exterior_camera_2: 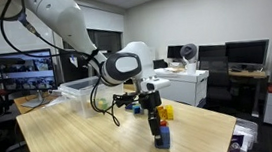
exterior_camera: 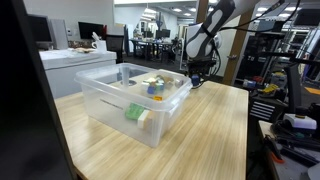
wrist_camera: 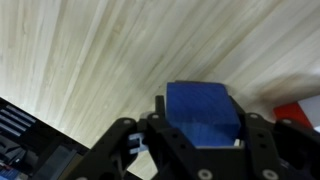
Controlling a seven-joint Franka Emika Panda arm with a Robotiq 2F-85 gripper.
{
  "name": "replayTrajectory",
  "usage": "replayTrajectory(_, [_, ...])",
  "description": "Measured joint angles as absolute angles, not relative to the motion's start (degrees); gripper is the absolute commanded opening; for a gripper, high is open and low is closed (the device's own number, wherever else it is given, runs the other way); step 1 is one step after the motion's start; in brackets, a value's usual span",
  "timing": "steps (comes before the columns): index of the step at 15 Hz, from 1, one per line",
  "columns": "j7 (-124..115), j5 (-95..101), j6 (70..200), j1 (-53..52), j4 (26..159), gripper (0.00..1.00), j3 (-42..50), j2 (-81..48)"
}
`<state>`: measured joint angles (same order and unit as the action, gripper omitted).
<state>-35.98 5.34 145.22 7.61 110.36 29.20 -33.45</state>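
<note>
My gripper [wrist_camera: 205, 128] is closing on a blue block [wrist_camera: 200, 105], which fills the space between the fingers in the wrist view. In an exterior view the gripper [exterior_camera_2: 157, 116] points down near the table's corner, with the blue block [exterior_camera_2: 162, 137] at its tips, at or just above the wooden tabletop [exterior_camera_2: 72, 137]. In an exterior view the gripper [exterior_camera: 197, 74] sits low behind the far right corner of a clear plastic bin [exterior_camera: 110, 105]. A red object [wrist_camera: 296, 113] lies on the table just right of the block.
The clear bin holds several small items, among them a blue and yellow one [exterior_camera: 155, 88] and a green one [exterior_camera: 135, 113]. A yellow block [exterior_camera_2: 169, 113] and a dark blue object [exterior_camera_2: 136, 108] lie behind the gripper. The bin also shows here [exterior_camera_2: 77, 89]. Desks with monitors surround the table.
</note>
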Motion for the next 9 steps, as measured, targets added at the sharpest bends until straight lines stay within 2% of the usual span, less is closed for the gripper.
replayTrajectory(5, [-32.12,5.66,147.82,8.47,108.82,0.31,29.15,-33.02])
replayTrajectory(9, [-26.11,8.02,152.49,7.65,109.17,0.31,28.90,-26.55])
